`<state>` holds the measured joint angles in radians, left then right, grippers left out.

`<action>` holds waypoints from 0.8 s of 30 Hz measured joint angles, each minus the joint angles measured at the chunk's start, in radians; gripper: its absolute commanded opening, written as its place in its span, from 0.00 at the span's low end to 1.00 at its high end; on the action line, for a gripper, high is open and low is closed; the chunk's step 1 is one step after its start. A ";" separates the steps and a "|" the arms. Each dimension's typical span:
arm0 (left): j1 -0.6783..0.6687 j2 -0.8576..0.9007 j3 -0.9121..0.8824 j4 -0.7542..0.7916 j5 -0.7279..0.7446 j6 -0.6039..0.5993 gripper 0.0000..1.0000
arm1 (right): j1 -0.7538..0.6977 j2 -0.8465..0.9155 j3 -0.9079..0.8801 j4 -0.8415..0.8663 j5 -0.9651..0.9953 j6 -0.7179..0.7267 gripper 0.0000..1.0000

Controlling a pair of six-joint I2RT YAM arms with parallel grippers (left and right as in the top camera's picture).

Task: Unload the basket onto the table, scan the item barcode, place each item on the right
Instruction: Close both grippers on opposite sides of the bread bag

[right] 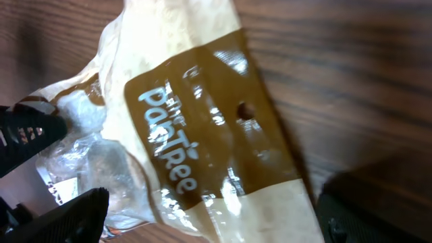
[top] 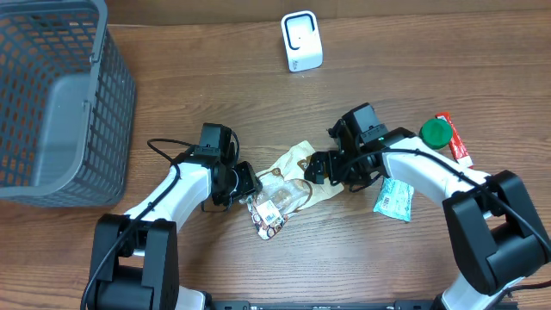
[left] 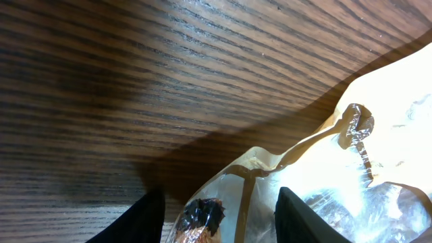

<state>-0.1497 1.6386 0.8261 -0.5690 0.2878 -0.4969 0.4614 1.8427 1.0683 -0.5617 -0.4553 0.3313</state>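
Plastic snack bag [top: 288, 185] lies between spread right fingers [right: 67, 216]; left fingers' [left: 145, 219] grip unclear.

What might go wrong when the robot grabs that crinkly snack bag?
The left fingers straddle only the thin, shiny end of the snack bag, so it may slip out. The right fingers hover wide open at the other end; the arms might bump. The scanner stands well away, so a loose bag might drop.
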 measured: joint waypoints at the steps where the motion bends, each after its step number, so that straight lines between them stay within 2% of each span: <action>1: 0.000 0.000 0.000 0.000 0.000 0.000 0.44 | 0.010 0.000 0.000 0.000 0.006 0.009 1.00; 6: 0.000 0.000 0.000 0.011 -0.003 0.000 0.42 | 0.045 -0.004 0.000 -0.001 0.031 0.038 1.00; 11: 0.000 0.000 0.000 0.020 -0.003 0.000 0.36 | 0.074 -0.006 0.000 0.000 0.050 0.075 1.00; 16: 0.000 0.000 0.000 0.023 -0.004 0.000 0.36 | 0.090 -0.014 -0.021 0.041 0.045 0.145 0.98; 24: 0.000 0.000 0.000 0.026 -0.004 0.000 0.37 | 0.093 -0.028 -0.105 0.155 -0.073 0.189 0.79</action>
<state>-0.1497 1.6390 0.8257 -0.5430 0.2840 -0.4969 0.5541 1.8149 0.9638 -0.4068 -0.5285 0.5201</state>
